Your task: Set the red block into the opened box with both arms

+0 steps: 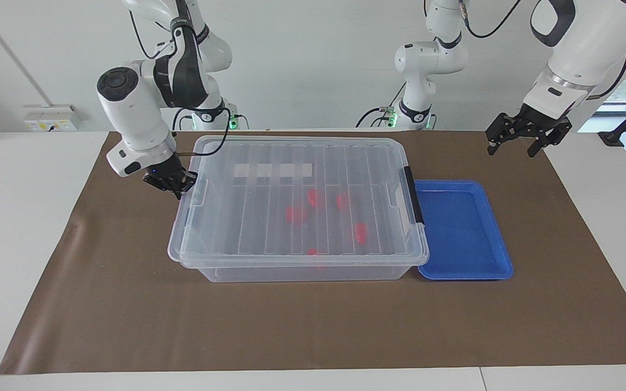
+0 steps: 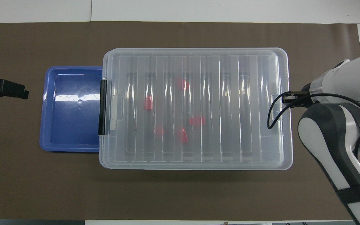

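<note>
The clear box (image 1: 296, 273) stands mid-mat with its ribbed clear lid (image 1: 291, 179) lying flat over it, black latch (image 1: 414, 195) at the end toward the left arm. Several red blocks (image 1: 294, 213) show through the lid on the box floor, also seen from above as red blocks (image 2: 148, 102). My right gripper (image 1: 174, 184) is shut, its tips against the lid's end toward the right arm. In the overhead view it shows beside the right wrist. My left gripper (image 1: 527, 142) hangs open and empty over the mat beside the blue tray, also in view from overhead (image 2: 5, 89).
A shallow blue tray (image 1: 462, 273) lies against the box's latch end and holds nothing. Brown mat (image 1: 313, 326) covers the table. Two slimmer white arms (image 1: 427, 65) stand at the robots' edge.
</note>
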Robot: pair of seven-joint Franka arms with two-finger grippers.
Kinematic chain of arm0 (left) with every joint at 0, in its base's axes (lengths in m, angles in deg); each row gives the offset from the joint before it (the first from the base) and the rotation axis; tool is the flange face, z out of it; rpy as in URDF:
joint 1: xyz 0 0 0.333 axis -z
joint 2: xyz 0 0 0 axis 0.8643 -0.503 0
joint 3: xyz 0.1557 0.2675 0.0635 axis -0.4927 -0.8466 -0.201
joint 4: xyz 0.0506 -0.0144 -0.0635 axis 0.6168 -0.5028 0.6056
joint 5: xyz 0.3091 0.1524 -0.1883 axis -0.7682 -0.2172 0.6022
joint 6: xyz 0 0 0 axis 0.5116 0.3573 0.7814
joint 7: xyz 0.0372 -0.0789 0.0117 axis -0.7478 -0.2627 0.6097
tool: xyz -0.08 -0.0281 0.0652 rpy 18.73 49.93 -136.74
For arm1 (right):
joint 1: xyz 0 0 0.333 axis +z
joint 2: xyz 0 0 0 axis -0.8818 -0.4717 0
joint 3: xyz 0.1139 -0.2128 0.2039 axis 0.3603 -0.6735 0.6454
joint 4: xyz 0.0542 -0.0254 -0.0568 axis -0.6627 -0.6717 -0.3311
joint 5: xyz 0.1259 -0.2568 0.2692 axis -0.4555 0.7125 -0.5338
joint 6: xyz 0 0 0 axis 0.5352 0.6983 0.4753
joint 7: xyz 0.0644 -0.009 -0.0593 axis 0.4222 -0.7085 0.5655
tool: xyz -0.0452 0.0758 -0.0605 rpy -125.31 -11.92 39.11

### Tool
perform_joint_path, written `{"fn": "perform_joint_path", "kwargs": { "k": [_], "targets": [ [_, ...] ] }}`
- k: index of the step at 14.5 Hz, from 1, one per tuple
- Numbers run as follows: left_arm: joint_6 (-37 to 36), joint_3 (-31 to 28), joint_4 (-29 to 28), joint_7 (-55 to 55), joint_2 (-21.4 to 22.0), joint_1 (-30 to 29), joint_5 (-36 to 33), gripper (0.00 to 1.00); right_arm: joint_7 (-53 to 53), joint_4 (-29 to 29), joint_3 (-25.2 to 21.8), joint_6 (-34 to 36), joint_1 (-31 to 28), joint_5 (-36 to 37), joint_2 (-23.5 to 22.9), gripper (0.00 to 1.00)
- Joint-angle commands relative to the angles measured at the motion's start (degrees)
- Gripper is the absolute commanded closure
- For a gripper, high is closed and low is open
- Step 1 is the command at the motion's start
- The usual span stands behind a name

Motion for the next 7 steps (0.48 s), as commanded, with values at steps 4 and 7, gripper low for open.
{"fn": "perform_joint_path", "kwargs": {
  "k": [4, 7],
  "targets": [
    [-0.81, -0.99, -0.54, 0.60, 0.36, 0.77, 0.74, 0.00, 1.27, 2.66, -0.11, 3.90, -0.79, -0.37, 0.95, 1.00],
    [-0.89, -1.17, -0.54, 0.69, 0.36, 0.41, 0.74, 0.00, 2.94, 9.60, -0.37, 12.77, -2.63, -0.28, 1.21, 1.00]
  ]
}}
